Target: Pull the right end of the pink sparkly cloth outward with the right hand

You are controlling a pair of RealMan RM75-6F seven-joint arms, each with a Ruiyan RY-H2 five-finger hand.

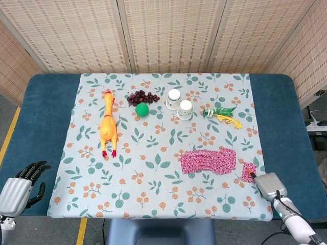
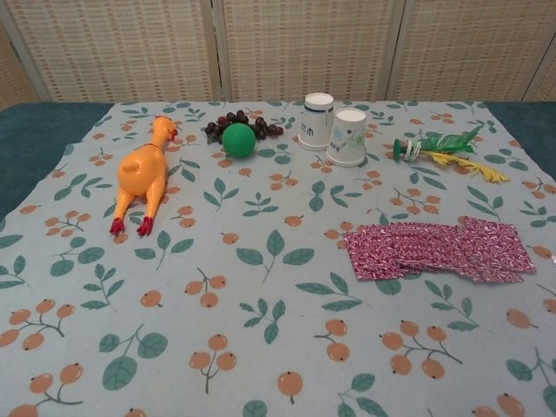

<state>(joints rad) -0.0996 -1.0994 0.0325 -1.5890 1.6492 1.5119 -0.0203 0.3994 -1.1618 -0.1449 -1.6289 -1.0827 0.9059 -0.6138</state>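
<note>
Left hand (image 1: 20,186) idle, fingers apart, holding nothing; pink sparkly knitted cloth (image 1: 208,160) lies up-left of right hand (image 1: 270,186), which pinches a small pink piece (image 1: 249,171) beside it (head view only; chest view shows neither), so further pull risks slipping.

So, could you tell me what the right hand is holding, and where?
The right hand pinches a small pink piece to the right of the pink sparkly cloth.
</note>
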